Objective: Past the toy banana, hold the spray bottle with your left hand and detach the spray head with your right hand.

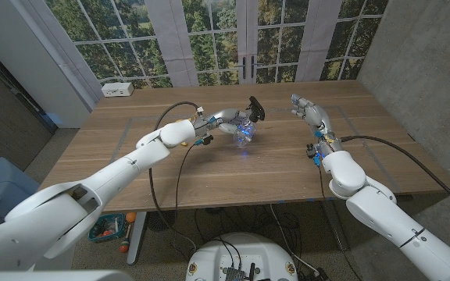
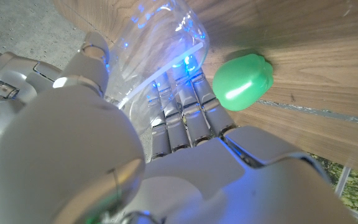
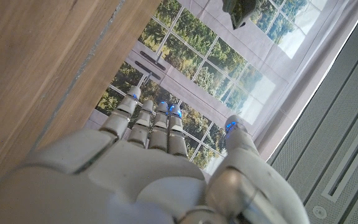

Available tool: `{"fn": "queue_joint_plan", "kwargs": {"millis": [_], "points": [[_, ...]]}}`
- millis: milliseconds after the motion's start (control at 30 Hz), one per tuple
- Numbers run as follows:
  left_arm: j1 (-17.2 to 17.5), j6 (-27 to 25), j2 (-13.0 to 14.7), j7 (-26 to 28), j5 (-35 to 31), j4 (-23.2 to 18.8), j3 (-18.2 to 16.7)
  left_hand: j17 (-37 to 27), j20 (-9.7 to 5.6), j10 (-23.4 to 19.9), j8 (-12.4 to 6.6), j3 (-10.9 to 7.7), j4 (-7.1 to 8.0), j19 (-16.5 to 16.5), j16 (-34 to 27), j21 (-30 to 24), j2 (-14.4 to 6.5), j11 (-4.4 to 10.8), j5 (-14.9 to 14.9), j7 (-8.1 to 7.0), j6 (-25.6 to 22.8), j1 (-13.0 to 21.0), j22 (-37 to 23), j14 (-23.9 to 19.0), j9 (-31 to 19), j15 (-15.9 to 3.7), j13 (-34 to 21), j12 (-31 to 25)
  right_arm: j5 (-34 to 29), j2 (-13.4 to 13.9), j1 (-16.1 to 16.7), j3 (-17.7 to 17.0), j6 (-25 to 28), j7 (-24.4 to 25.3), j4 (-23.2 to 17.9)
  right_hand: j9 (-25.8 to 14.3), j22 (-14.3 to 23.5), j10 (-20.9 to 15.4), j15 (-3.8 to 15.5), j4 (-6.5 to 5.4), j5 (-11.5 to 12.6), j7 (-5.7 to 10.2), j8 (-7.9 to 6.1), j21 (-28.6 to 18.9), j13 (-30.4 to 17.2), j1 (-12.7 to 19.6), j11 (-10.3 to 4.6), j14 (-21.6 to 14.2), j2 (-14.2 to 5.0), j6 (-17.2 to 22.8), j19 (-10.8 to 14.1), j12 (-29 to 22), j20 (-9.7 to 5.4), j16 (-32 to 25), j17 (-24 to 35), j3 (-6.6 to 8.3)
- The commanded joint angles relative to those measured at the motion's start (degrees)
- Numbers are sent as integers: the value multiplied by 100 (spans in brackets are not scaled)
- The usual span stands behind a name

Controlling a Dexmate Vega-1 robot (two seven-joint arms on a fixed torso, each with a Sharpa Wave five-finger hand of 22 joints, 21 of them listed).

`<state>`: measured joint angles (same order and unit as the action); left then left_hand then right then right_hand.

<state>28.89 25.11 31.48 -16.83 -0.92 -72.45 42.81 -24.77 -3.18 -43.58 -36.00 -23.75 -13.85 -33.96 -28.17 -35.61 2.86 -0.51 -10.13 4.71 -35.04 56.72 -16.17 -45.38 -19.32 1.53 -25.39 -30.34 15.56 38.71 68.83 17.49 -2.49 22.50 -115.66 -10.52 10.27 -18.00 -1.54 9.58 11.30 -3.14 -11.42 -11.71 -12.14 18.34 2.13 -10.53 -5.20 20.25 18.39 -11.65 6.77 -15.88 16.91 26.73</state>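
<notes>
The left hand [image 1: 226,119] grips the clear plastic spray bottle [image 1: 244,133] near the middle of the wooden table [image 1: 209,168], its fingers [image 2: 185,112] curled around the transparent body, as the left wrist view shows close up. The bottle leans over in that grasp, with its black spray head [image 1: 255,108] pointing up and away from the robot. Blue light glints on the plastic where the fingers wrap it. In the left wrist view something rounded and green shows just beside the fingers; what it is cannot be told.

The right hand [image 1: 308,110] is well apart from the bottle, over the table's right side, holding nothing, with its fingers [image 3: 151,121] stretched out and apart. A small white box [image 1: 118,89] sits at the far left corner of the table, before the windows.
</notes>
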Motion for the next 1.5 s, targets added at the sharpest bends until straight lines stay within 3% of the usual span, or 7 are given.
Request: {"fn": "queue_joint_plan", "kwargs": {"millis": [33,433,1167,1500], "points": [[-108,-63,58,-62,-180,-66,54,-29,-182,-1200,-57,-471,442,48,8,-61,-1317,1171,-2,-742,-949,1307,-29,-726,-33,-1522,-462,-41,-367,301,-138,148,708,-94,-465,-35,26,52,1,25,38,31,-2,18,-13,77,-19,60,45,3,-32,9,18,16,27,2],[-201,-97,73,-159,-252,-52,100,-53,-185,-1184,-73,-478,446,87,35,-124,-1318,1169,-2,-735,-944,1313,-34,-724,-51,-1521,-534,-40,-630,503,-420,375,1303,-293,-761,-37,28,100,-4,37,45,47,2,13,-19,135,-42,114,79,-33,-48,14,41,34,41,1],[-354,-133,15,-247,-274,104,153,-105,-186,-1183,-98,-490,456,153,74,-252,-1318,1176,0,-728,-915,1315,-35,-746,-87,-1520,-673,-44,-556,838,-988,703,2109,-922,-1036,-45,26,478,-22,139,122,94,-24,36,-31,715,-123,436,193,-136,-199,75,124,172,41,157],[-437,-80,-26,-293,-286,211,192,-126,-191,-1179,-114,-494,455,171,91,-309,-1311,1178,0,-723,-923,1314,-33,-756,-99,-1521,-730,-43,-681,910,-1277,933,2598,-1017,-1174,-49,21,721,7,168,195,512,-60,22,-37,1426,-184,582,196,-123,-246,63,99,236,17,405]]}}
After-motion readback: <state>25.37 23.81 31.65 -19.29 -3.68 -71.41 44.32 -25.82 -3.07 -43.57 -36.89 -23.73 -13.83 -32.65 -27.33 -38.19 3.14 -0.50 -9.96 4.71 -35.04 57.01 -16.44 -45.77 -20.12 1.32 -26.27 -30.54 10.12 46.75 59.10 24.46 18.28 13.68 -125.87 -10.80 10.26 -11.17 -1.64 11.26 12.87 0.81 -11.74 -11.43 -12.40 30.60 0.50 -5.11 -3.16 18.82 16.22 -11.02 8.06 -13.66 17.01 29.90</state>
